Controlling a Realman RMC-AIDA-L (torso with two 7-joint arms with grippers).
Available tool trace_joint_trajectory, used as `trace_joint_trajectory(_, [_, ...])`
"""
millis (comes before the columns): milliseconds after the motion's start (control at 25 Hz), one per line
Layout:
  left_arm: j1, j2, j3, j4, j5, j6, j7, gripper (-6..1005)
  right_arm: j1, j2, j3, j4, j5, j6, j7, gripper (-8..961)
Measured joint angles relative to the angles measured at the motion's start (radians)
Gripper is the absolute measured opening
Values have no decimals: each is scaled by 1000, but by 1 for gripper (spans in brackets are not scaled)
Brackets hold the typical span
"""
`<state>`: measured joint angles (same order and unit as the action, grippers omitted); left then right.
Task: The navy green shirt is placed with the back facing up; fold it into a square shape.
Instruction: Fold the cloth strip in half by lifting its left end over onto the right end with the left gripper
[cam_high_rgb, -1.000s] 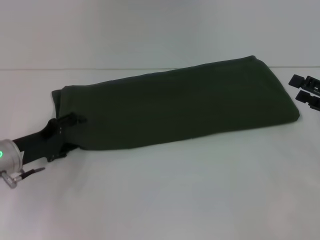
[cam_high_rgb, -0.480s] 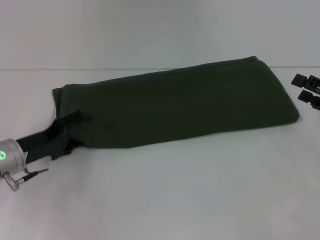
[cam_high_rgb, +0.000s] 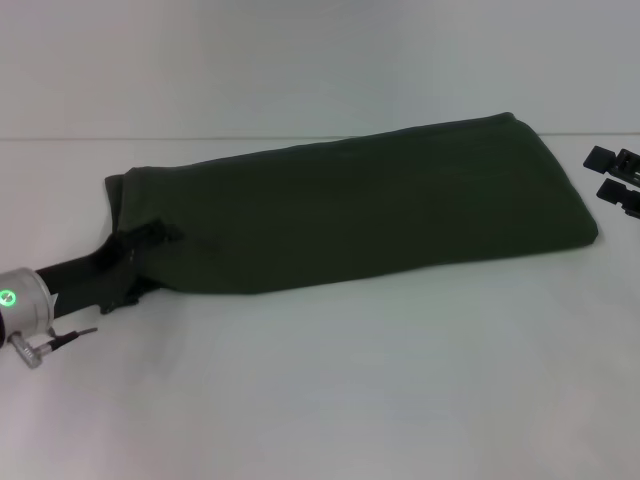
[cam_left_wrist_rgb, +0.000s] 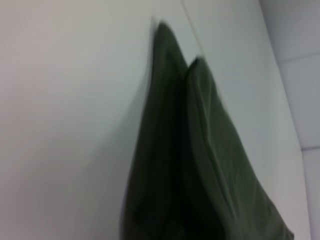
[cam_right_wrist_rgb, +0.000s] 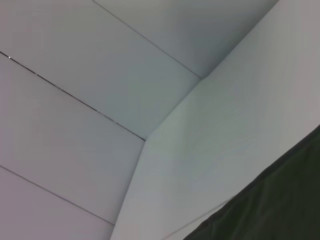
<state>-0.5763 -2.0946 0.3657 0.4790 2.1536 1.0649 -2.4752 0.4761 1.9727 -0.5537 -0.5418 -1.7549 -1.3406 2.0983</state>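
Observation:
The navy green shirt (cam_high_rgb: 360, 205) lies on the white table (cam_high_rgb: 330, 390), folded into a long dark olive strip running from near left to far right, plain side up. My left gripper (cam_high_rgb: 143, 262) is at the strip's near-left end, open, with its upper finger (cam_high_rgb: 152, 234) lying over the corner of the fabric. The left wrist view shows the folded layers of the shirt (cam_left_wrist_rgb: 200, 170) close up, stretching away. My right gripper (cam_high_rgb: 612, 178) is open and empty, just off the strip's right end. The right wrist view shows only an edge of the shirt (cam_right_wrist_rgb: 280, 205).
The table's far edge (cam_high_rgb: 200, 138) meets a pale wall behind the shirt. The wall panels (cam_right_wrist_rgb: 75, 100) fill most of the right wrist view. Bare white tabletop lies in front of the shirt.
My left gripper has crept up and to the right, further onto the shirt's near-left corner. The shirt has hardly moved. The right gripper has not moved.

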Motion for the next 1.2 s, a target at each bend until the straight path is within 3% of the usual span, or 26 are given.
trace_joint_trajectory(200, [3,-22,-5,0,-124,-13,137,894,0,1,0,0,0,-1,3,851])
trace_joint_trajectory(400, [7,-18,1,-14,-136,-29,135,885,-3,3,9,3,0,-1,5,851])
trace_joint_trajectory(720, [-22,-17,142,-26,-132,-110,97,871,0,-1,12,9,0,-1,0,851])
trace_joint_trajectory(1200, [-22,-18,142,-19,-132,-112,94,523,-3,-2,17,9,0,-5,1,852])
